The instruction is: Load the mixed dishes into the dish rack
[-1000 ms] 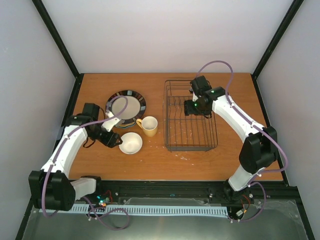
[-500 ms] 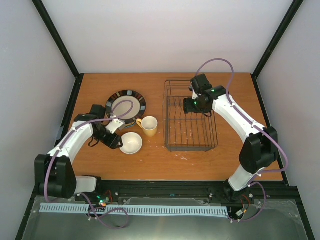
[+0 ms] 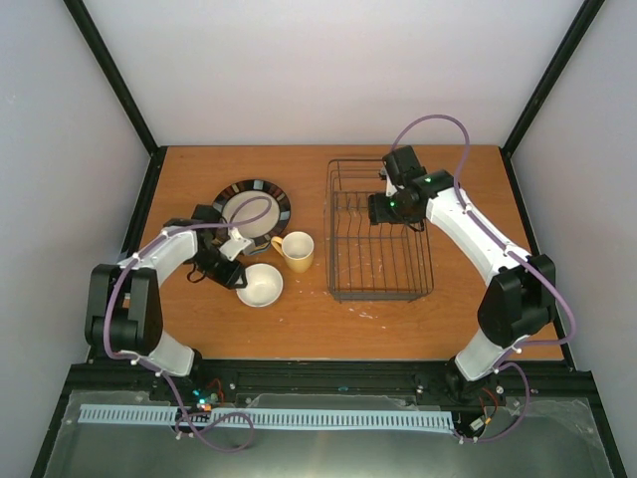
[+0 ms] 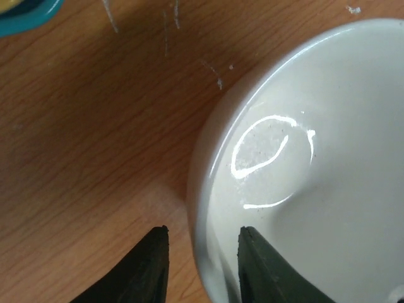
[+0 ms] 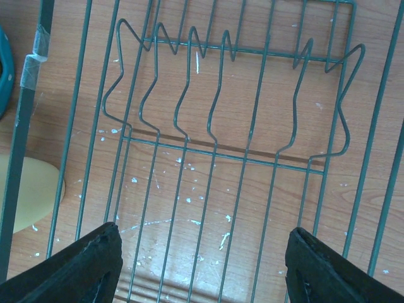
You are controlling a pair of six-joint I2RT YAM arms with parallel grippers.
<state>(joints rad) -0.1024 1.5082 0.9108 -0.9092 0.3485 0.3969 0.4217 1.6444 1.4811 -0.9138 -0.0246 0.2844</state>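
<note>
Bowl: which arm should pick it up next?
Left. Its gripper is open with the rim of the bowl between the fingers, one inside and one outside. The right gripper hangs open over the rack, away from the bowl.

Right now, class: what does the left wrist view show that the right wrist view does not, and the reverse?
Left wrist only: the bowl, its rim between the fingers of the open left claw. Right wrist only: the rack, wires and dividers, below the open right claw. Both: the speckled wooden table and a pair of dark fingers at the bottom.
</note>
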